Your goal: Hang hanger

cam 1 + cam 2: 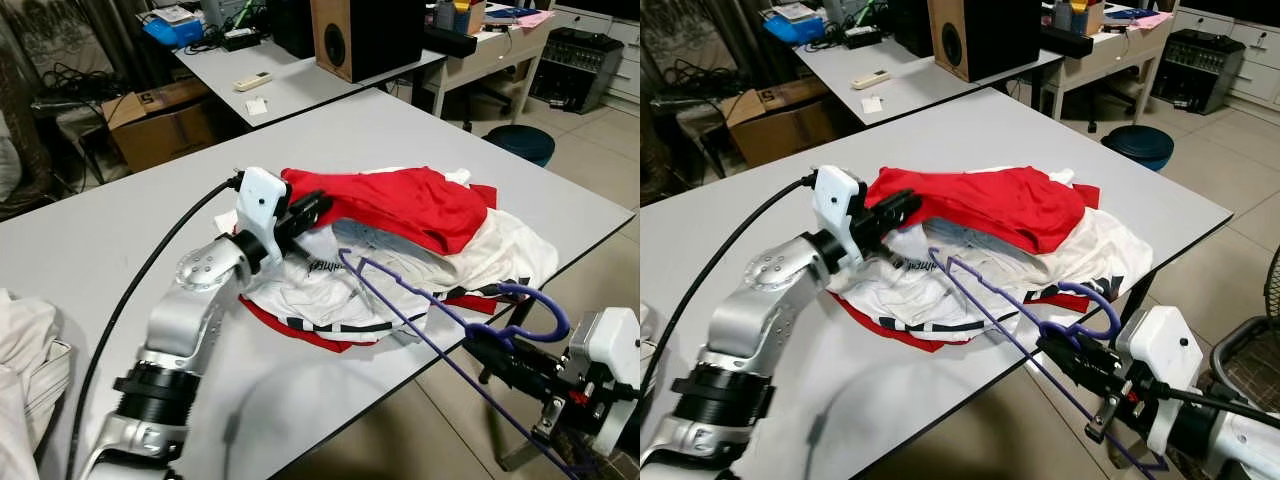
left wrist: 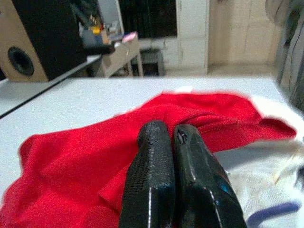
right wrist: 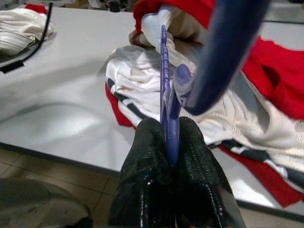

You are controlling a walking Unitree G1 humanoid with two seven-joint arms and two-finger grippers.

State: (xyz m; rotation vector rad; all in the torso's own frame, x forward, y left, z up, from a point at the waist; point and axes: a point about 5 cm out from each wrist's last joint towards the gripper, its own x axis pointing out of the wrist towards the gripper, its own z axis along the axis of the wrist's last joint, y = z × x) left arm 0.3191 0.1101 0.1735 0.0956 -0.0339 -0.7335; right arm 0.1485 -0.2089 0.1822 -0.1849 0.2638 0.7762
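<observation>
On the far left edge of the grey table (image 1: 90, 250), a crumpled white cloth (image 1: 25, 370) lies near the silver left arm, with a black cable (image 1: 150, 265) arching up along that arm to its wrist. The left end effector (image 1: 318, 207) reaches over the near side of a heap of clothing in the middle of the table, its two black fingers (image 2: 152, 180) pressed together with the edge of the red garment (image 1: 410, 205) that tops the heap held up between them. Under the red fabric lies a white shirt (image 1: 330, 285) with black trim and printed lettering, and a further red layer shows at the bottom of the pile along the table's near edge. To the right, the purple wire hanger (image 1: 440, 310) slants from over the white shirt out past the table's near edge, its hook curling just above the right end effector (image 1: 487, 347). That end effector, off the table's edge and over the tiled floor (image 1: 420, 430), pinches the hanger's wire between its closed fingers (image 3: 194, 156) close below the hook. Behind the table stands a second table (image 1: 300, 85) bearing a wooden speaker (image 1: 350, 35) and a white remote control (image 1: 253, 81), with a cardboard box (image 1: 160, 120) on the floor at its left and a dark round stool (image 1: 520, 143) at the right.
</observation>
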